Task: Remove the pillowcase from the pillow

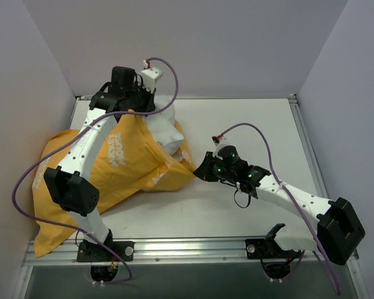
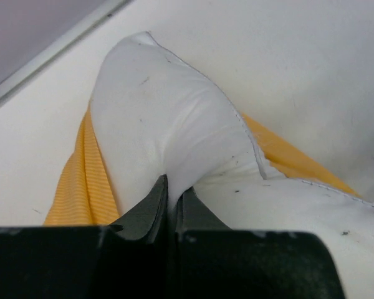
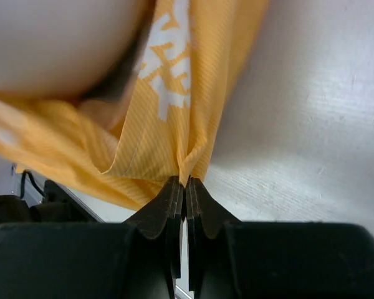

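Note:
The orange-yellow pillowcase [image 1: 118,168] lies crumpled on the left of the table, and part of it hangs over the near left edge. The white pillow [image 1: 168,128] sticks out of its far end. My left gripper [image 1: 153,107] is at the back and is shut on a pinched fold of the pillow [image 2: 162,112], with the pillowcase [image 2: 81,180] bunched below and to the left. My right gripper [image 1: 199,169] is shut on the pillowcase's right corner. In the right wrist view the gripper [image 3: 186,182] pinches the striped orange cloth [image 3: 168,112], and the pillow [image 3: 56,43] bulges above it.
Pale walls [image 1: 31,75] close in the table on the left, back and right. A metal rail [image 1: 193,248] runs along the near edge by both arm bases. Purple cables [image 1: 262,134] loop off each arm. Bare white tabletop [image 1: 255,124] lies to the right.

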